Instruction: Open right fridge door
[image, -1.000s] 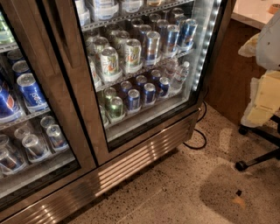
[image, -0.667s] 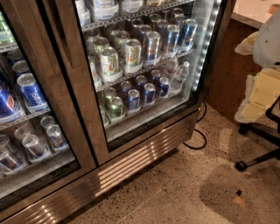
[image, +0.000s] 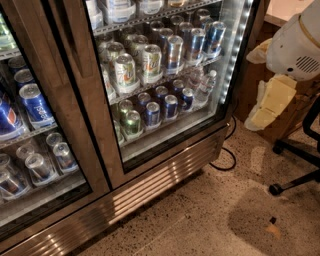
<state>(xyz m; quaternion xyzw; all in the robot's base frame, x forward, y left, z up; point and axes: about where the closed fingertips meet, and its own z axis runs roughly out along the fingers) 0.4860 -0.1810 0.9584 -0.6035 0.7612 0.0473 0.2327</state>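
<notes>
The right fridge door (image: 95, 130) fills the middle of the camera view. It is a glass pane in a wide brushed-steel frame, and it sits shut, flush with the fridge front. Its vertical bar handle (image: 75, 42) runs along the door's left edge, near the top of the view. Rows of cans (image: 150, 65) show behind the glass. My gripper (image: 271, 102), pale yellow under the white arm housing (image: 299, 45), hangs at the far right. It is well clear of the door and to the right of the fridge's lit edge.
The left door (image: 30, 120) shows blue Pepsi cans. A steel grille (image: 160, 175) runs along the fridge base. A black cable (image: 226, 161) lies on the speckled floor. An office chair base (image: 300, 150) and a wooden counter side (image: 255, 70) stand at right.
The arm and gripper have moved left and a little up, toward the fridge, and the white housing fills more of the top right corner. The door has not moved.
</notes>
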